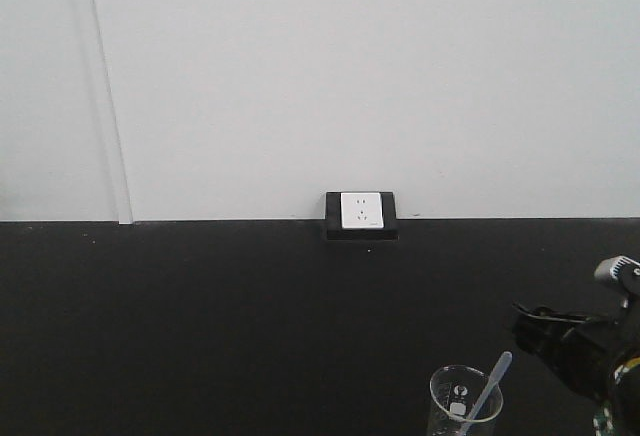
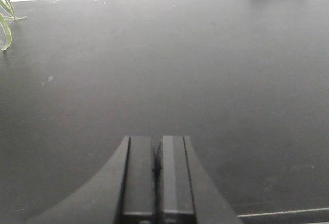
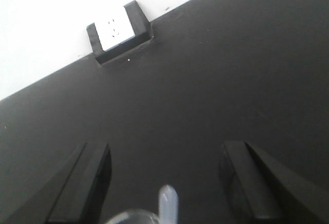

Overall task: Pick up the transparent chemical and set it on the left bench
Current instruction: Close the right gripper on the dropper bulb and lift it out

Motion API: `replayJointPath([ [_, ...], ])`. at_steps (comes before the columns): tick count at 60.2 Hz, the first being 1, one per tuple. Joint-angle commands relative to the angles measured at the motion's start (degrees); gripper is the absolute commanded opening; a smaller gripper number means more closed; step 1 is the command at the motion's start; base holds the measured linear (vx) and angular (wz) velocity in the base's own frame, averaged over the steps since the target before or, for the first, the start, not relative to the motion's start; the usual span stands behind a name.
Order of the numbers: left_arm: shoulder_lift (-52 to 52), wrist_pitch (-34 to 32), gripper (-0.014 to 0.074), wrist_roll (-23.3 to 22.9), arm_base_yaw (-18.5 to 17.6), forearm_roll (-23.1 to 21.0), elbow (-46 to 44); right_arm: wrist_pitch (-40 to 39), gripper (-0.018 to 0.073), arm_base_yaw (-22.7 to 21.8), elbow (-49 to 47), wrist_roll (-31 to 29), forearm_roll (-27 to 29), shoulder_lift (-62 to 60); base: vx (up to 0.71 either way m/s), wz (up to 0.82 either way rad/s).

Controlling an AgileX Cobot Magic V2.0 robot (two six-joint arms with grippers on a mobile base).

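The transparent chemical [image 1: 465, 401], a small clear beaker with white marks and a colourless pipette, stands at the front right of a black countertop [image 1: 200, 326]. My right gripper [image 1: 535, 331] hovers just right of it. In the right wrist view the right gripper [image 3: 165, 149] is open, and the beaker's rim [image 3: 133, 218] and the pipette tip [image 3: 168, 203] show at the bottom edge between the two fingers, touching neither. My left gripper [image 2: 157, 139] is shut on nothing above bare countertop. The left bench is out of view.
A white wall socket [image 1: 361, 214] in a black housing sits where the countertop meets the white wall; it also shows in the right wrist view as the socket [image 3: 119, 29]. Green plant leaves [image 2: 5, 18] reach in at the left wrist view's left edge.
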Motion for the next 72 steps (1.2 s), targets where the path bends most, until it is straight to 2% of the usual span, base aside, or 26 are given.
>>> replayJointPath([
  [1,-1.1,-4.49,-0.0004,-0.45,-0.1,-0.04,0.93,-4.26,0.0496,-0.34,-4.41,2.38,-2.01,1.45,0.0,0.0],
  [11,-1.1,-4.49,-0.0004,-0.45,-0.1,-0.04,0.93,-4.02,0.0496,-0.21,-6.41,8.08,-5.91,6.61,0.0,0.0],
  [25,-1.1,-4.49,-0.0004,-0.45,-0.1,-0.04,0.93,-4.23,0.0475,-0.16,-6.41,16.9,-16.03,11.27,0.0,0.0],
  [32,-1.1,-4.49,-0.0004,-0.45,-0.1,-0.04,0.93,-4.56,0.0433,-0.16,-6.41,20.52,-19.67,12.19,0.0,0.0],
  [36,-1.1,-4.49,-0.0004,-0.45,-0.1,-0.04,0.93,-4.61,0.0372,-0.16,-6.41,21.79,-20.31,12.38,0.0,0.0],
  [42,-1.1,-4.49,-0.0004,-0.45,-0.1,-0.04,0.93,-4.83,0.0257,-0.16,-6.41,21.79,-20.63,12.38,0.0,0.0],
  [53,-1.1,-4.49,-0.0004,-0.45,-0.1,-0.04,0.93,-5.13,-0.001,-0.16,-6.41,21.47,-20.76,12.38,0.0,0.0],
  [64,-1.1,-4.49,-0.0004,-0.45,-0.1,-0.04,0.93,-5.93,-0.0006,-0.22,-6.41,20.31,-22.71,11.94,0.0,0.0],
  [72,-1.1,-4.49,-0.0004,-0.45,-0.1,-0.04,0.93,-6.82,-0.0004,-0.22,-6.41,14.55,-22.7,8.89,0.0,0.0],
])
